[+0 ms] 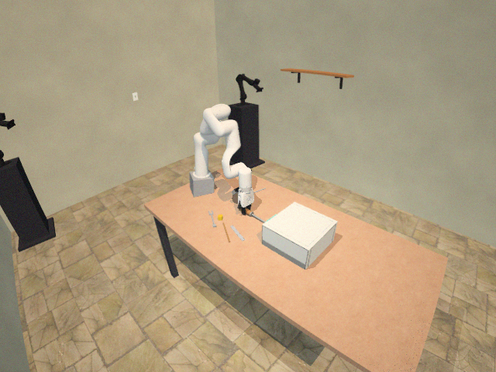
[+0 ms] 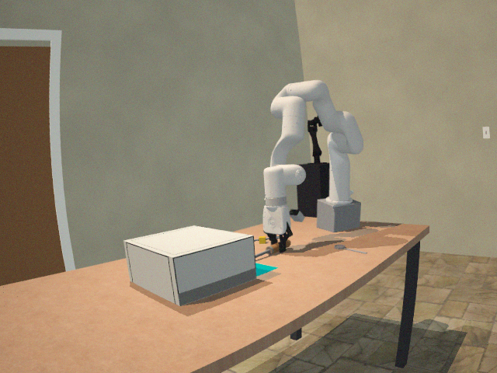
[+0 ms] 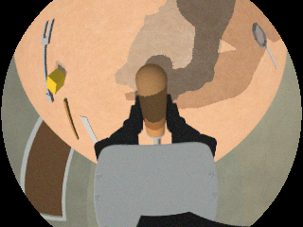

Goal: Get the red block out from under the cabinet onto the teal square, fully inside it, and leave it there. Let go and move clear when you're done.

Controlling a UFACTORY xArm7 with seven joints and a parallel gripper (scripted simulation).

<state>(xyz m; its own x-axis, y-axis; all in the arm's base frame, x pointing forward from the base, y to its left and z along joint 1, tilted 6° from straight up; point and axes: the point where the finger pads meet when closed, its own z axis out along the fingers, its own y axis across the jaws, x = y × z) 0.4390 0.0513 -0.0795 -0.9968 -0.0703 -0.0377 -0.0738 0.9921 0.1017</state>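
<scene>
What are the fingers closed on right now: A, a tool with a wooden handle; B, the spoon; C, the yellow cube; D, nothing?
A: the wrist view shows the brown wooden handle clamped between the dark fingers, while the yellow cube and the spoon lie apart on the table.

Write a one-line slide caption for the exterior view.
The arm's hand grips a wooden-handled tool beside the white cabinet, near the teal square; the red block is hidden.
</scene>
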